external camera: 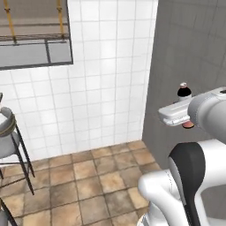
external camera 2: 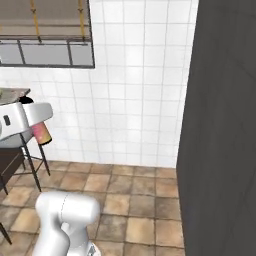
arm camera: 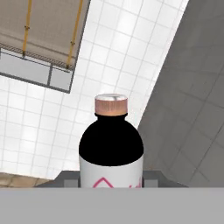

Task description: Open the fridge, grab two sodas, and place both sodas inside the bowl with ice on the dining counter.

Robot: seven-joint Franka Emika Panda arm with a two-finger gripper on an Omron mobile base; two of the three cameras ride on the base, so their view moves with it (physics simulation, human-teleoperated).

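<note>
Here, the white robot arm with dark joints rises before a tall dark grey slab [external camera 2: 220,125] beside the white tiled wall [external camera: 106,79], its forearm stretched level above the brown tiled floor [external camera: 92,181]. The two-finger gripper [external camera: 185,110] is clamped on a small dark cola bottle [arm camera: 111,144] with a white-and-red label and a coppery cap, held upright in mid-air, well clear of the floor. From the left, the bottle's dark shoulder and cap stand above the hand and its base peeps below; from the right, a pinkish lower end shows under the white hand. The hand camera looks along the bottle at a grey-framed window with a tan blind [arm camera: 43,39]. A black-legged metal stool [external camera: 13,141] stands far left.
</note>
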